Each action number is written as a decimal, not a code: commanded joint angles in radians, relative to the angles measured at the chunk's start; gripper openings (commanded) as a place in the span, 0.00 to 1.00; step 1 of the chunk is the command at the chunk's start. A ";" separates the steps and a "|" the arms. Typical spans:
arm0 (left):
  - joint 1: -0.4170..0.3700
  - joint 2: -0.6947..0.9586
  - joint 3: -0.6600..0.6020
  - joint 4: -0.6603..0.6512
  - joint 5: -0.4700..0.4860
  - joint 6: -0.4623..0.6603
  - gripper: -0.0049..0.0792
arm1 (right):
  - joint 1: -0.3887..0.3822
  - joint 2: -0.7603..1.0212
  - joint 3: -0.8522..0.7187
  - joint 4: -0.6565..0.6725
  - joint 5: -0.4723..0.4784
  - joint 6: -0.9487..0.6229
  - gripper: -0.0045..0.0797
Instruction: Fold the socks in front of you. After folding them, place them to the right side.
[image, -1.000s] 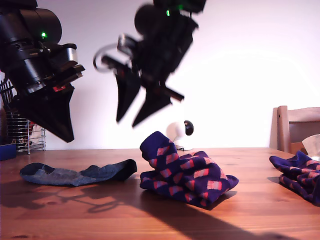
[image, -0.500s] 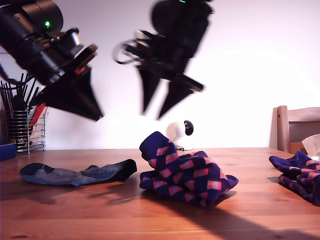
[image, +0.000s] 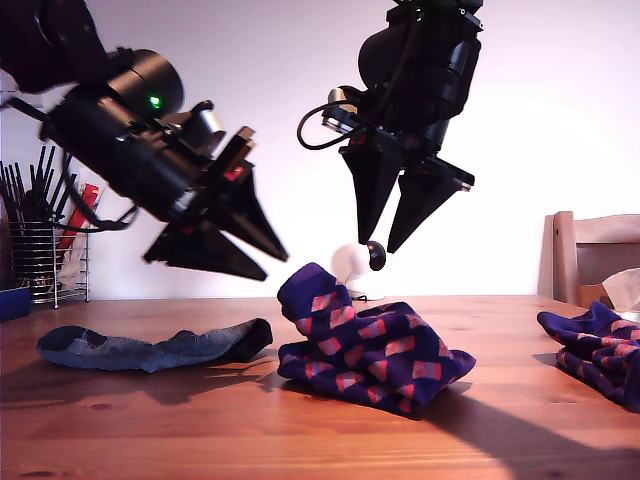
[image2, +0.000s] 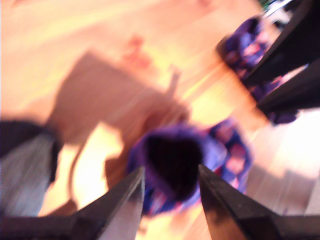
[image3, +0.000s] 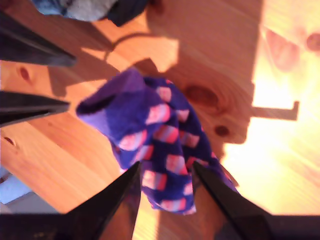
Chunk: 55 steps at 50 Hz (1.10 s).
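Both pincers hang open above the checked sock (image: 372, 349) crumpled on the desk (image: 150, 420): my first pincer (image2: 170, 187) over its cuff, my second pincer (image3: 165, 172) over its middle. A thin pinch risks dragging the heap instead of folding it.

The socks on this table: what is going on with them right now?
Two robot arms hover over a wooden table, neither holding anything. My first gripper, open, points slantwise at the cuff of the crumpled checked sock in the middle; my second gripper, also open, hangs above it. A grey sock lies flat on the exterior view's left, another checked sock at its right edge.
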 joint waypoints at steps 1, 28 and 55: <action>-0.002 0.011 -0.010 0.014 0.005 -0.010 0.42 | -0.012 0.016 -0.001 0.000 0.001 -0.006 0.39; -0.034 0.039 -0.010 0.096 0.054 -0.043 0.51 | -0.035 0.016 -0.001 0.004 0.000 -0.019 0.39; -0.075 0.111 -0.008 0.096 0.032 -0.047 0.31 | -0.036 0.016 -0.001 -0.008 0.000 -0.026 0.39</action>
